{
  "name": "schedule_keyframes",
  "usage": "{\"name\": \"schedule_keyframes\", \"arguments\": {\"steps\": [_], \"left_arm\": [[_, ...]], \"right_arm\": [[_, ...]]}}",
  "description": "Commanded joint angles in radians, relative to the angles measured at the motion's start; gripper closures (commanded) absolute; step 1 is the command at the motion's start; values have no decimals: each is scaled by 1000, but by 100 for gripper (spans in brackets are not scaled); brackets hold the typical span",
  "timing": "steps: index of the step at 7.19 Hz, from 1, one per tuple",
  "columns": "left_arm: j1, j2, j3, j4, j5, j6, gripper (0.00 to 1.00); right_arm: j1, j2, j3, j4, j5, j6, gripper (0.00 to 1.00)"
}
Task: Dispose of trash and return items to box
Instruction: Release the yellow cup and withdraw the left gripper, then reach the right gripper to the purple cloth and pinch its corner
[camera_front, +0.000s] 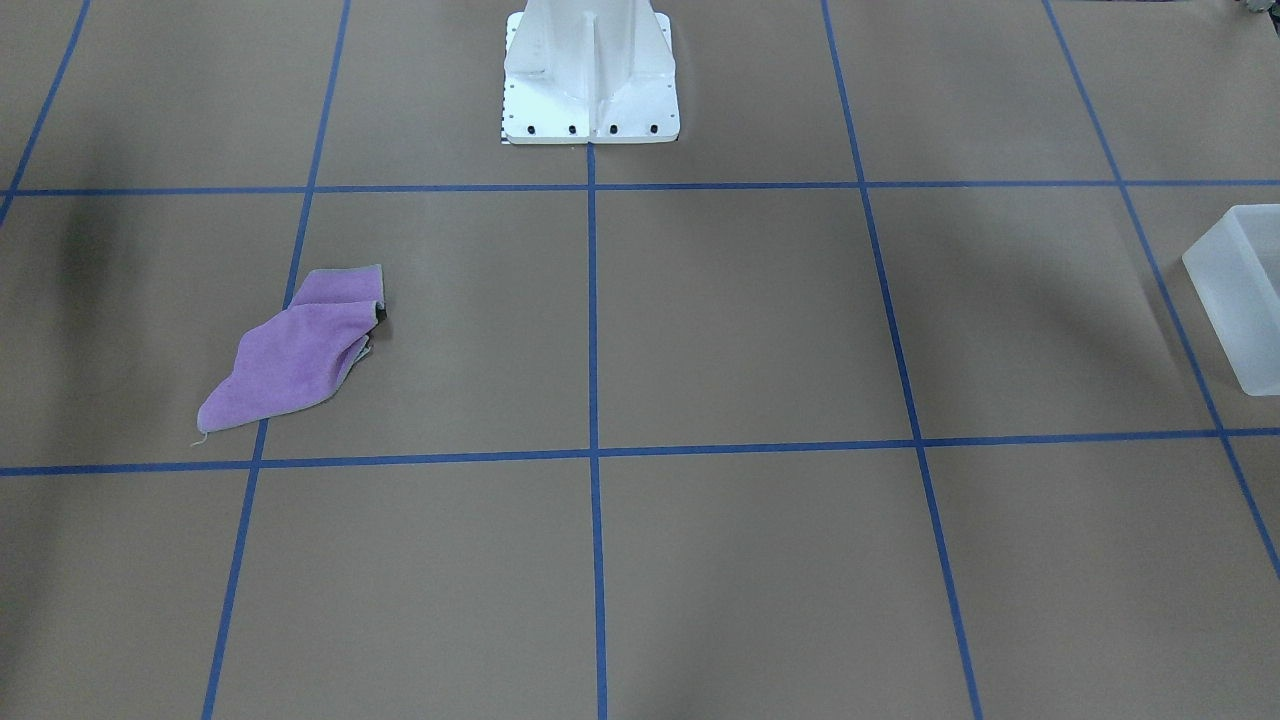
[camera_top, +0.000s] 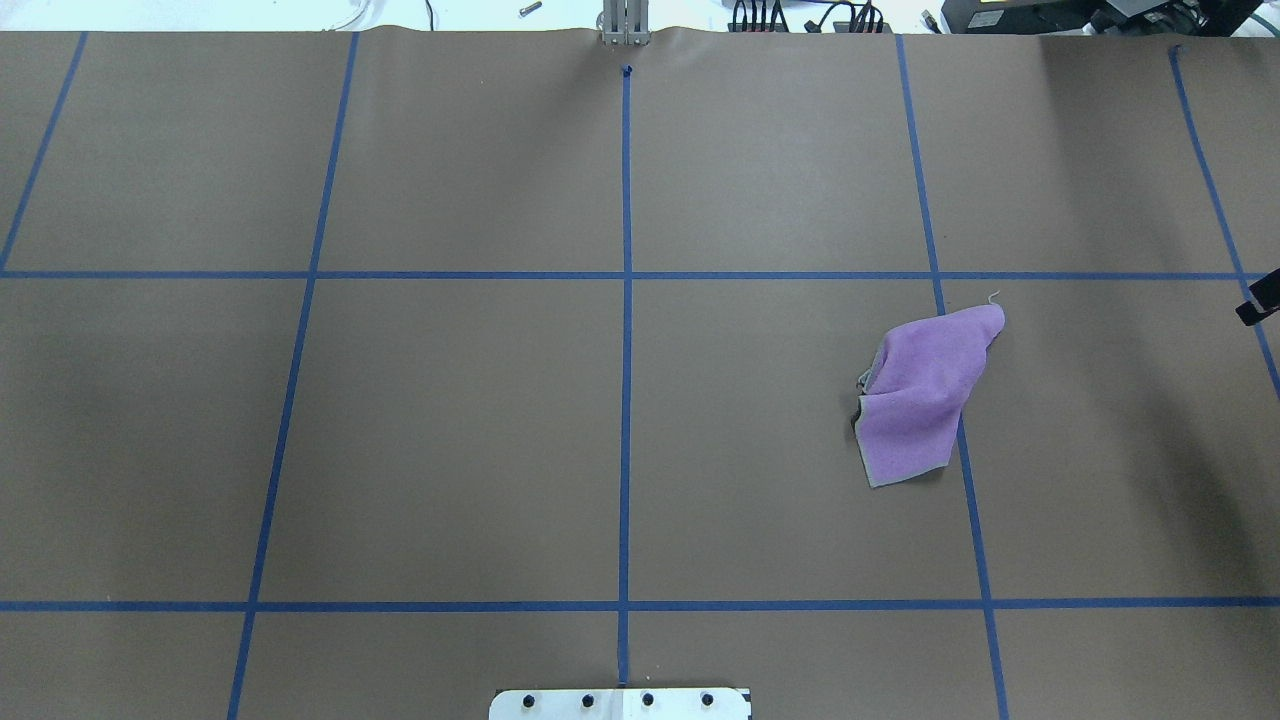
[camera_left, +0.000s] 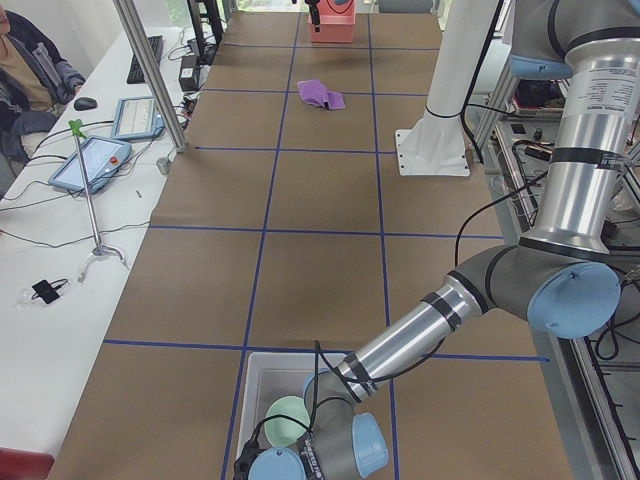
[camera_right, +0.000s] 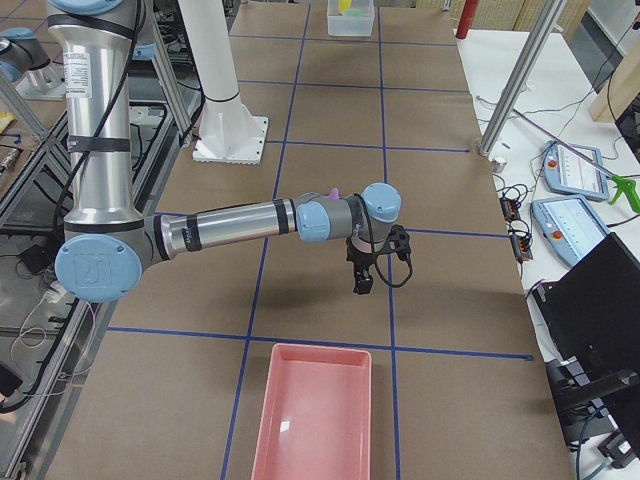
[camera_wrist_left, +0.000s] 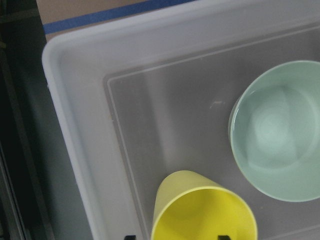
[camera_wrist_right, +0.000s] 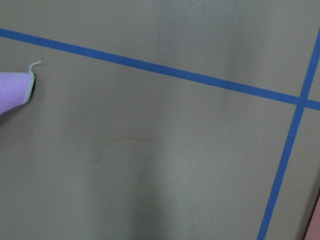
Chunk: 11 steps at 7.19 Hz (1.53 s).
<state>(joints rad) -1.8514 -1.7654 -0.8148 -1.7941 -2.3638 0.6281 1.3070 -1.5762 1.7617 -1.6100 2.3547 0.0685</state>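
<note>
The frosted-white box (camera_wrist_left: 65, 100) holds the pale green bowl (camera_wrist_left: 277, 130) and the yellow cup (camera_wrist_left: 200, 210), both with their open sides up. My left gripper (camera_wrist_left: 176, 236) hangs just over the cup, and only its two fingertips show, wide apart, at the bottom edge of the left wrist view. The box also shows in the front-facing view (camera_front: 1240, 300) and, with the bowl (camera_left: 285, 420), in the exterior left view (camera_left: 262, 375). My right gripper (camera_right: 362, 285) hangs over bare table, fingers down. It is wide open.
A purple cloth (camera_top: 925, 395) lies crumpled on the brown paper on my right side, also seen in the front-facing view (camera_front: 300, 350). A pink tray (camera_right: 315, 410) sits at the table's right end. The white robot base (camera_front: 590, 75) stands at the middle.
</note>
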Motion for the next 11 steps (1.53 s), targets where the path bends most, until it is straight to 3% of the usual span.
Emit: {"name": "schedule_keyframes", "arguments": {"steps": [1, 2, 3, 5, 6, 7, 8, 11], "left_arm": [[-25, -22, -259, 292, -23, -36, 31], [-22, -2, -434, 371, -23, -183, 30], [19, 39, -587, 374, -26, -362, 29], [148, 66, -778, 377, -37, -633, 28], [206, 67, -835, 375, -78, -737, 28], [242, 78, -883, 375, -89, -793, 26], [295, 83, -929, 374, -89, -870, 25], [314, 84, -946, 369, -87, -903, 25]], "right_arm": [[2, 2, 8, 1, 1, 2, 0], [5, -1, 16, -1, 3, 4, 0], [3, -1, 19, -1, 3, 28, 0], [-96, 2, 91, 39, 6, 239, 0], [-180, 1, 88, 176, -11, 434, 0], [-292, 7, 87, 325, -109, 661, 0], [-395, 34, 87, 397, -176, 838, 0], [-480, 67, 85, 403, -201, 962, 0]]}}
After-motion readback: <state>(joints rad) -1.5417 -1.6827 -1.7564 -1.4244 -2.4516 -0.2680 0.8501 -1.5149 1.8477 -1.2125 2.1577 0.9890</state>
